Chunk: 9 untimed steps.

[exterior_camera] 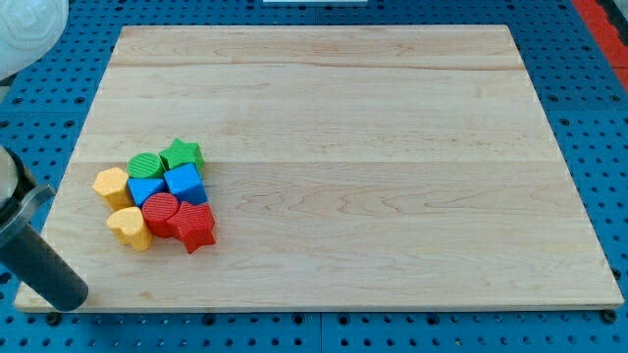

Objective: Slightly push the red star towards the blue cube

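The worktop (392,147) is a pale wooden board that spreads away from my tip (67,300) toward the view's top and right, almost all of it bare. The rod ends in no claw at all, so nothing can open or close and nothing is held; my tip rests at the board's bottom-left corner, apart from every block. The blocks sit bunched up and to the right of my tip, touching or nearly so, which leaves little slack inside the cluster. The red star (195,226) is on the cluster's lower right, and the blue cube (184,183) lies just beyond it toward the view's top, seemingly touching. A red cylinder (159,213), a second blue block (146,189), a yellow heart, a yellow hexagon and two green blocks (182,154) (146,165) fill the rest. I judge the open board below the star gives my tip room to come round beneath it and nudge gently upward.
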Available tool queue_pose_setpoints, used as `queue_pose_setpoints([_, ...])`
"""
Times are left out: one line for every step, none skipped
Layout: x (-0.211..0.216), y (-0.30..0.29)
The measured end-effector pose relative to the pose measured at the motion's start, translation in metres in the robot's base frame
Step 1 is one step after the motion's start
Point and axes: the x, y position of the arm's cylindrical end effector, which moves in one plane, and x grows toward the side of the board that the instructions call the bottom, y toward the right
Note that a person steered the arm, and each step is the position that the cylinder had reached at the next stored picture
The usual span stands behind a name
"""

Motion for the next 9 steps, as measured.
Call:
queue_pose_setpoints([-0.006, 0.021])
queue_pose_setpoints([-0.023, 0.044])
queue_pose_setpoints([-0.024, 0.045])
queue_pose_setpoints([-0.024, 0.045])
queue_pose_setpoints([-0.024, 0.045])
queue_pose_setpoints([-0.024, 0.046])
queue_pose_setpoints([-0.024, 0.046])
queue_pose_setpoints([-0.025, 0.060])
queue_pose_setpoints([-0.039, 0.083])
